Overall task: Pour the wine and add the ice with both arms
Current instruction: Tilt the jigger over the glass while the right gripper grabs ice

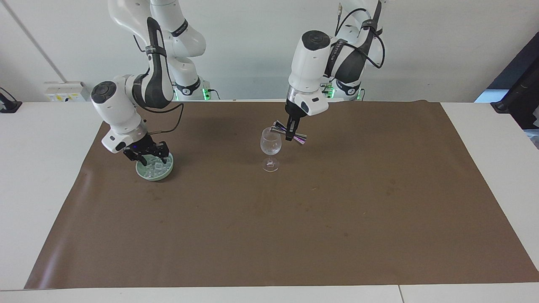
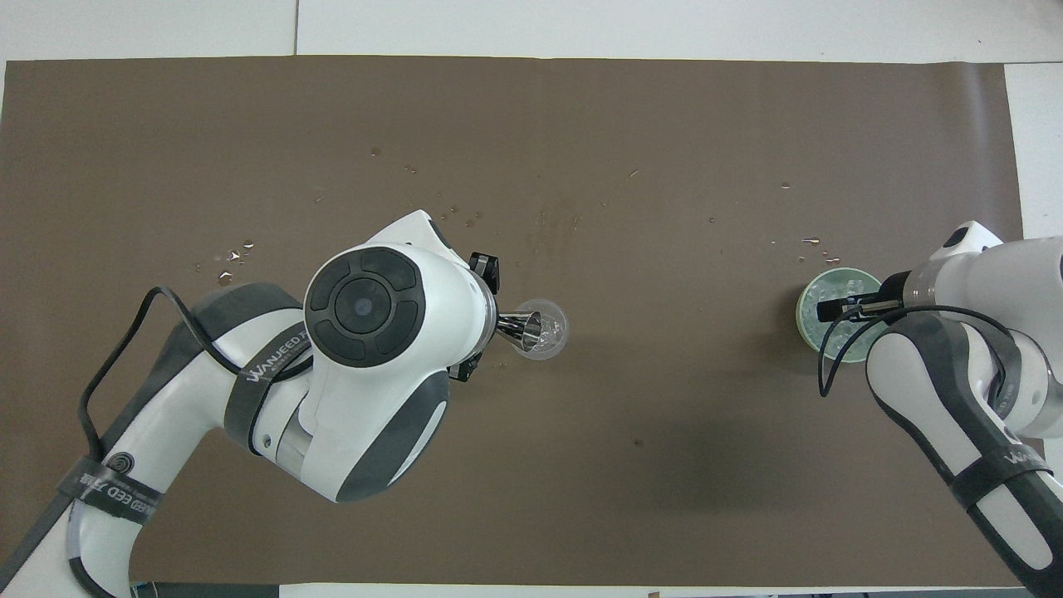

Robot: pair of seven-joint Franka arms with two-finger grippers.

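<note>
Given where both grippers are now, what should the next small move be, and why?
Probably the right gripper should close on one clear ice cube: its fingertips are down in the pale green bowl. The left gripper holds the tilted metal jigger at the stemmed wine glass rim.

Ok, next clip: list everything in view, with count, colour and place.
Clear stemmed wine glass: one, colourless, mid-mat.
Shiny metal double-ended jigger: one, silver, tilted over the glass rim, in the left hand.
Pale green round bowl: one, toward the right arm's end.
Small clear ice cubes: several, whitish, in the bowl.
Brown mat: one, covering the white table.
Left hand: black, shut on the jigger.
Right hand: black, down at the ice in the bowl.
</note>
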